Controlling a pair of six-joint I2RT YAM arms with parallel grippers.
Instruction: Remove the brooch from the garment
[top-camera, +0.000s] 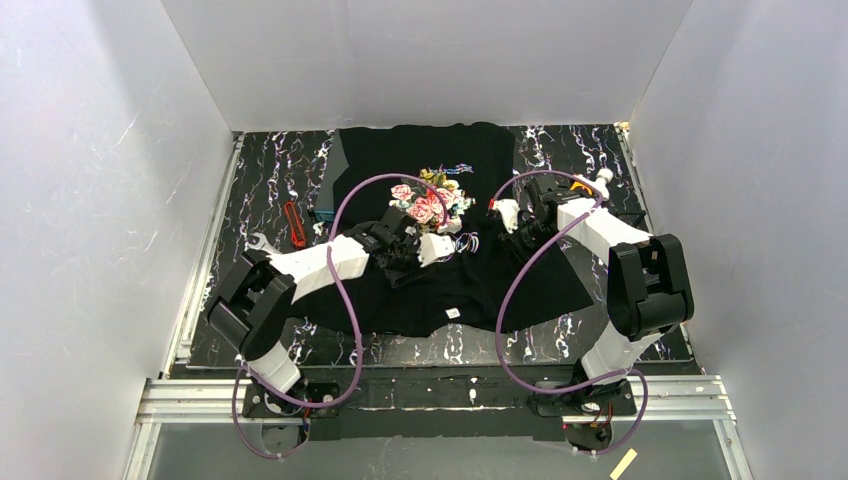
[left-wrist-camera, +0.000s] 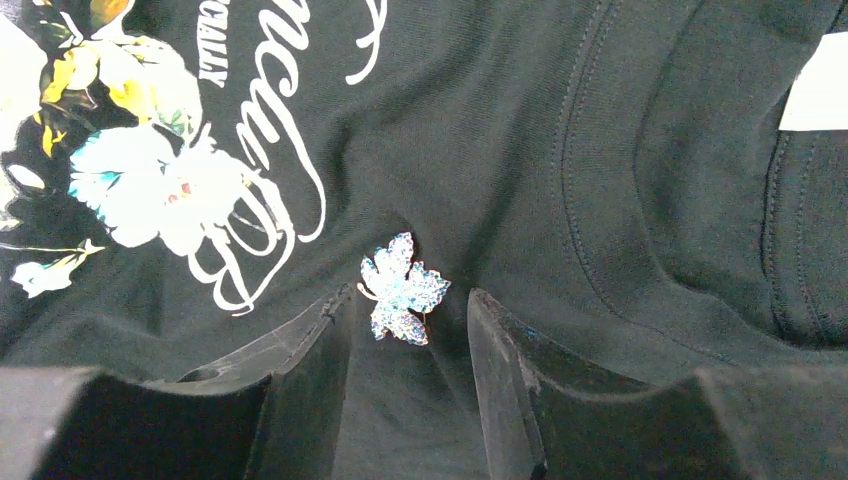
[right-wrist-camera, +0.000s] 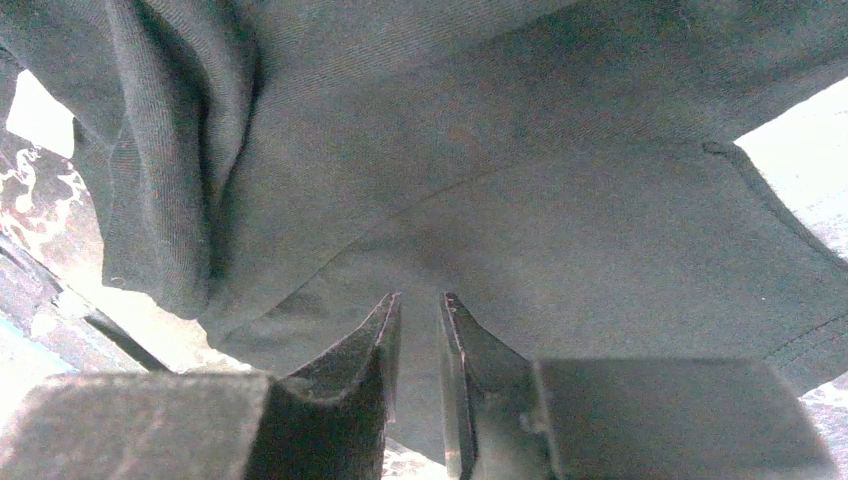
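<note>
The garment (top-camera: 420, 150), a black T-shirt with a pink rose print (top-camera: 428, 205), lies spread on the table. Its white neck label (top-camera: 452, 313) faces the near edge. In the left wrist view a glittery silver-blue leaf-shaped brooch (left-wrist-camera: 402, 290) sits on the garment (left-wrist-camera: 560, 150) beside white cursive lettering. My left gripper (left-wrist-camera: 410, 312) is open, with the brooch just ahead of and between its fingertips, touching neither. My right gripper (right-wrist-camera: 420, 300) is nearly closed over the garment (right-wrist-camera: 520, 180) and holds nothing. In the top view it (top-camera: 505, 215) is at the shirt's right side.
A red clip-like object (top-camera: 294, 222) lies on the black marbled table (top-camera: 260, 180) left of the shirt. A small blue item (top-camera: 325, 213) sits at the shirt's left edge. White walls close in the table on three sides.
</note>
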